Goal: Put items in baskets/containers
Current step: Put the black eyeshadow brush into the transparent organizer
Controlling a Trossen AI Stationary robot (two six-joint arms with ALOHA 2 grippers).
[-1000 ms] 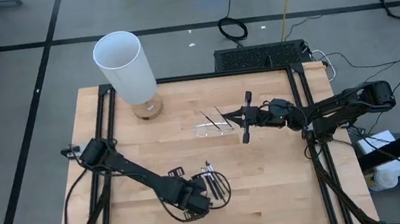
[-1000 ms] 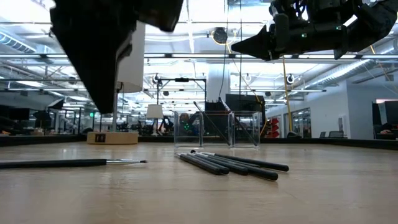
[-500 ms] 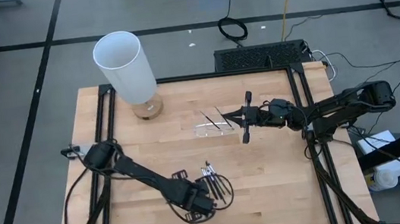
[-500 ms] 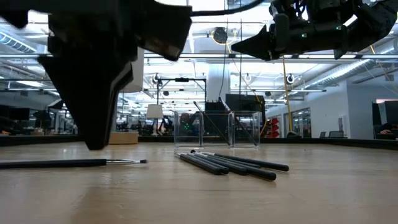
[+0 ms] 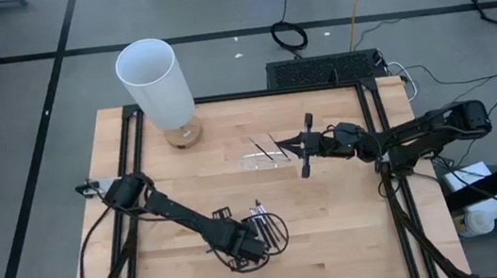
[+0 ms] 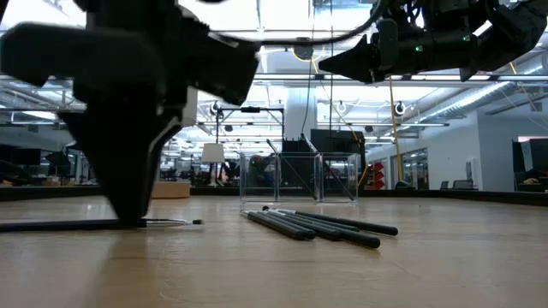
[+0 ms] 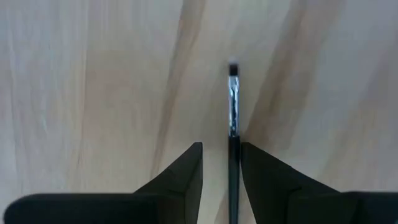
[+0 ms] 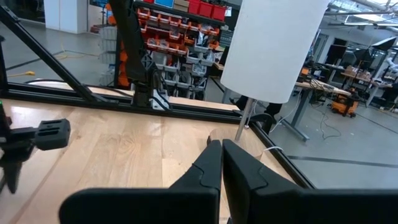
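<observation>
Grey floor point(image 5: 26, 109) crossed by dark tape lines surrounds the wooden bench point(image 5: 336, 233). Cables point(image 5: 291, 34) trail at the far side. Beyond: ceiling lights point(image 6: 282, 17), red-binned shelving point(image 8: 186, 37), distant desks point(image 8: 348, 93).

Left claw point(image 7: 221, 180): two dark fingers point(image 7: 184, 174), parted, pointed down at the table point(image 7: 93, 93). One brush point(image 7: 233, 137): dark handle lying in the gap between the fingers, silvery collar and small dark tip reaching out past them. Table: pale wood, lengthwise grain, bare on both sides of the brush.
</observation>
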